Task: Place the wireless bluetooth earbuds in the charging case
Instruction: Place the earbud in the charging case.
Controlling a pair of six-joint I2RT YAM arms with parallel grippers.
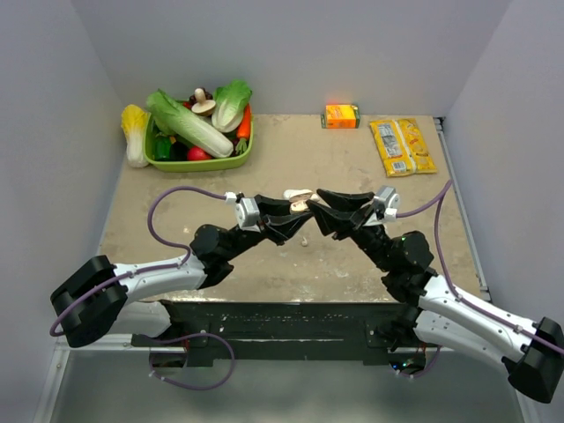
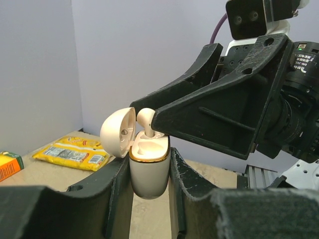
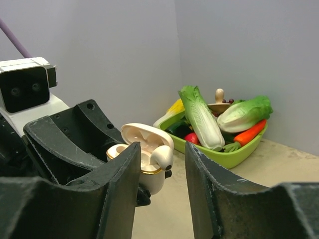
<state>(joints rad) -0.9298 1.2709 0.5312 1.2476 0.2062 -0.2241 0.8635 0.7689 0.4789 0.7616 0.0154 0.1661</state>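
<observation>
1. The left end effector (image 2: 148,162) is clamped on the small glossy white oval charging case (image 2: 148,175), one finger on each side of its body. It holds the case upright and off the beige counter (image 1: 352,260), with the gold-rimmed mouth facing up.
2. The case's hinged lid (image 2: 118,132) is tipped back, away from the right end effector (image 3: 163,147), so the sockets are open to an approach from that side.
3. A whitish pea-sized wireless earbud (image 3: 162,157) stands with its stem down in one socket and its rounded head above the rim. It does not look fully seated.
4. The right end effector's fingers are apart, one on each side of the earbud and neither pressing on it. From the left wrist view, one fingertip sits just beside the earbud's head.
5. The socket next to the earbud looks empty.
6. A small pale piece (image 1: 304,240) lies on the counter, below and just short of the two end effectors. It may be the second earbud, but it is too small to confirm.
7. Judgement: the first insertion is near its end. A light downward push should seat the earbud, and a sideways nudge could tip it out.
</observation>
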